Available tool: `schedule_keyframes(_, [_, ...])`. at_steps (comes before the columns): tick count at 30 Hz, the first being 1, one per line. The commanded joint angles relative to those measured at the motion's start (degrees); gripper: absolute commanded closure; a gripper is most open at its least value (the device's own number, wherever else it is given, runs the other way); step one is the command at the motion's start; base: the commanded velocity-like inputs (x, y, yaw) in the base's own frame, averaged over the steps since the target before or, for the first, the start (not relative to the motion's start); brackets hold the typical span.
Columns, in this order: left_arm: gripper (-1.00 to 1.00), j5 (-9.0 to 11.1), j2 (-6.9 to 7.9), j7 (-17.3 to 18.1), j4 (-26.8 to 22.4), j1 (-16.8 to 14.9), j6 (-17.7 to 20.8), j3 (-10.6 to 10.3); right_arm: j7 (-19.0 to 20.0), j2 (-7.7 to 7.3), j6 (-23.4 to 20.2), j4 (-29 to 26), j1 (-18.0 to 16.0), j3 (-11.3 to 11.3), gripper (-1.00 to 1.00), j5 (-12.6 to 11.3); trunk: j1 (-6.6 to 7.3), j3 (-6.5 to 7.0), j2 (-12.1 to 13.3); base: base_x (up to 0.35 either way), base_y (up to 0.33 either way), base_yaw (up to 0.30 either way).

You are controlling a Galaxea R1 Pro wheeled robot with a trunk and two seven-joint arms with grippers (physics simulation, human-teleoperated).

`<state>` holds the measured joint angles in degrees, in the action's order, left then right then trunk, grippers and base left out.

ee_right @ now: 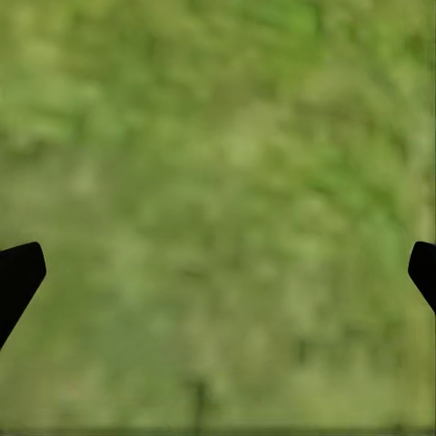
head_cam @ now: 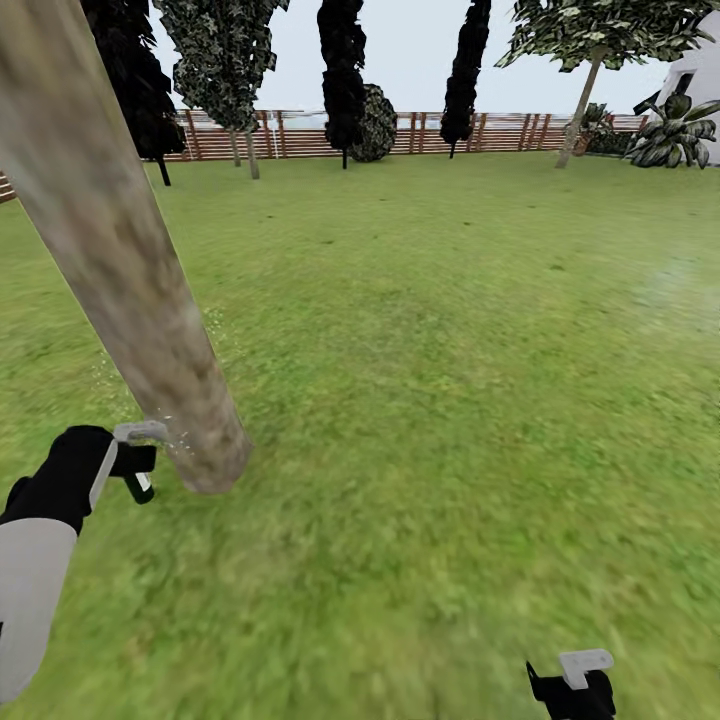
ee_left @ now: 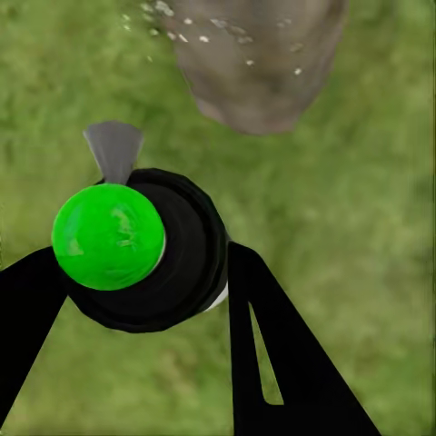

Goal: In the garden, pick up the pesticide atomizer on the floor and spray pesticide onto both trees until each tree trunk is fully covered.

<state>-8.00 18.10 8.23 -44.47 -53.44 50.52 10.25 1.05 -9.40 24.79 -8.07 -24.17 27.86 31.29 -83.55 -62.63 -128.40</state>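
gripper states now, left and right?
Left gripper: shut on the pesticide atomizer, close to the tree trunk.
Right gripper: open, holding nothing, over the lawn.

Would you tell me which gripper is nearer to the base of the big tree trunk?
Left. The left gripper, holding the atomizer, sits just beside the tree trunk at its base; the right gripper hangs far off, open over bare lawn.
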Motion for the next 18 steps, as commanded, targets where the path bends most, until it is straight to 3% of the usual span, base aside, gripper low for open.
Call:
schedule_keyframes(1, [1.00,0.01,0.05,0.02,0.00,-0.09,0.05,-0.17,0.00,0.00,0.00,0.03,0.00,0.00,-1.00,0.00,0.00,0.00,0.00,0.000,0.000,0.000])
schedule_keyframes(2, [1.00,0.01,0.08,0.03,-0.04,-0.73,1.12,-3.39,0.00,0.00,0.00,0.06,0.00,0.00,-1.00,0.00,0.00,0.00,0.00,0.000,0.000,0.000])
schedule_keyframes(3, [1.00,0.09,0.06,0.08,-0.02,-2.11,2.95,-5.02,0.00,0.00,0.00,0.07,0.00,0.00,-1.00,0.00,0.00,0.00,0.00,0.000,0.000,0.000])
schedule_keyframes(5, [1.00,0.00,0.12,1.42,0.00,-3.21,4.53,-6.07,0.00,-0.07,0.00,0.03,0.00,0.00,-1.00,0.00,0.00,0.00,0.00,0.000,0.000,0.000])
schedule_keyframes(6, [1.00,-0.01,0.65,1.74,0.00,-3.35,4.72,-6.20,0.00,-0.13,0.00,0.02,0.00,0.00,-1.00,0.00,0.00,0.00,0.00,0.000,0.000,0.000])
schedule_keyframes(8, [1.00,0.08,3.27,2.02,0.07,-3.09,4.76,-6.34,0.00,-0.17,0.00,0.00,0.00,0.00,-1.00,0.00,0.00,0.00,0.00,0.000,0.000,0.000])
schedule_keyframes(10, [1.00,0.09,4.60,2.31,0.08,-2.73,4.52,-6.38,0.00,-0.17,0.00,0.05,0.00,0.00,-1.00,0.00,0.00,0.00,0.00,0.000,0.000,0.000])
schedule_keyframes(13, [1.00,-0.01,5.05,6.29,0.14,-2.41,4.09,-6.46,0.00,-0.18,0.00,0.06,0.00,0.00,-1.00,0.00,0.00,0.00,0.00,0.000,0.000,0.000])
schedule_keyframes(17, [1.00,0.07,4.67,6.95,0.09,-2.37,4.14,-6.51,0.00,-0.18,0.00,0.07,0.00,0.00,-1.00,0.00,0.00,0.00,0.00,0.022,-0.006,0.000])
schedule_keyframes(18, [1.00,0.10,4.61,6.97,0.12,-2.37,4.16,-7.33,0.00,-0.18,0.00,0.07,0.00,0.00,-1.00,0.00,0.00,0.00,0.00,0.162,-0.138,0.000])
